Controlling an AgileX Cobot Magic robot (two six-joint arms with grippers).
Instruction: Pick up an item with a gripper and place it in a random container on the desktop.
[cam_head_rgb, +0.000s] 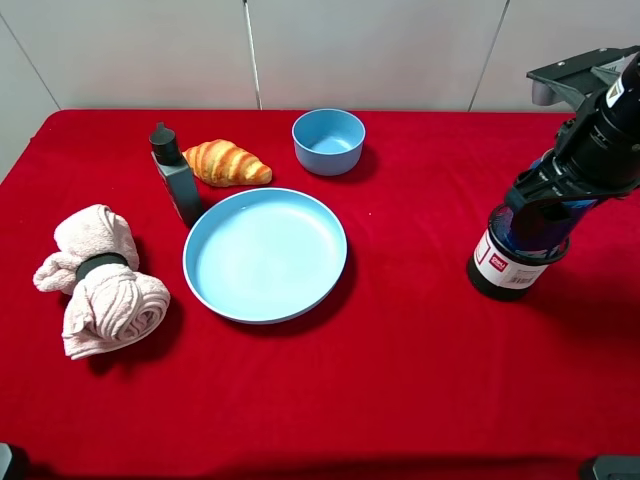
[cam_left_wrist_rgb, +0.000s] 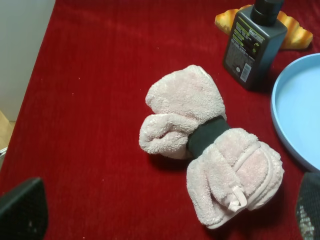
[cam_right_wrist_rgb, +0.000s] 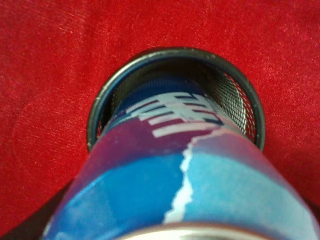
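Observation:
The blue can (cam_head_rgb: 519, 228) with white markings stands with its lower end inside the black wire-mesh cup (cam_head_rgb: 508, 268), which sits on the red cloth (cam_head_rgb: 400, 350) at the right. My right gripper (cam_head_rgb: 545, 205) is closed around the can's upper part from above. In the right wrist view the can (cam_right_wrist_rgb: 190, 175) fills the lower middle of the frame and its bottom sits inside the cup's rim (cam_right_wrist_rgb: 100, 100). My left gripper (cam_left_wrist_rgb: 165, 212) is open and empty in front of the rolled towel, with its fingertips (cam_left_wrist_rgb: 22, 212) wide apart.
A big blue plate (cam_head_rgb: 265, 255) lies at the centre, with a small blue bowl (cam_head_rgb: 328, 140) behind it. A croissant (cam_head_rgb: 226, 163) and a dark grey bottle (cam_head_rgb: 175, 180) are at the back left. A rolled pink towel (cam_head_rgb: 98, 280) lies at the left.

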